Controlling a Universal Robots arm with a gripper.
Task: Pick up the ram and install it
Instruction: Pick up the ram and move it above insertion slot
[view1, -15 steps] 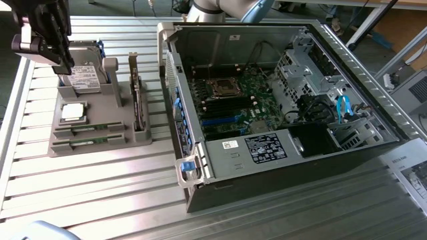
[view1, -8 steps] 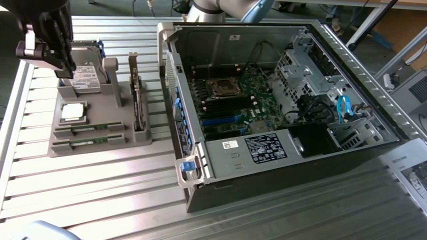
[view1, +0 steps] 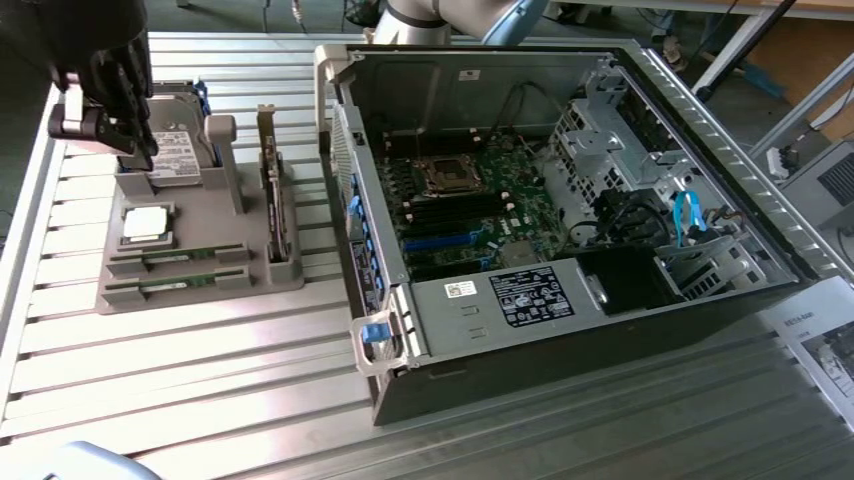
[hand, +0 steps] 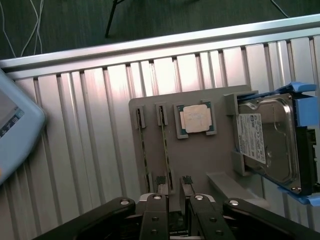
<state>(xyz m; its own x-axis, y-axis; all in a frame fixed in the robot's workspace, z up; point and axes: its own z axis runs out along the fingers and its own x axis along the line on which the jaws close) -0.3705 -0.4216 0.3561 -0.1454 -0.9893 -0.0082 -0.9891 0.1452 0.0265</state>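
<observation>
Two ram sticks lie on edge side by side in slots of the grey parts holder (hand: 200, 160). One ram (hand: 165, 142) is closer to the processor chip (hand: 196, 119), the other (hand: 144, 150) is further out. In the exterior view they show as ram (view1: 180, 258) and ram (view1: 174, 286) at the holder's near end. My gripper (hand: 173, 189) hangs above the holder, open, its fingertips (hand: 160, 186) over the end of the sticks with nothing between them. In the exterior view the gripper (view1: 127, 140) is at the far left, above the hard drive.
The holder also carries a hard drive (hand: 265, 140) in a blue frame and an upright expansion card (view1: 276, 200). The open computer case (view1: 561, 300) with its motherboard (view1: 467, 190) lies to the exterior view's right. A pale blue device (hand: 15, 130) sits on the slatted metal table (view1: 200, 370).
</observation>
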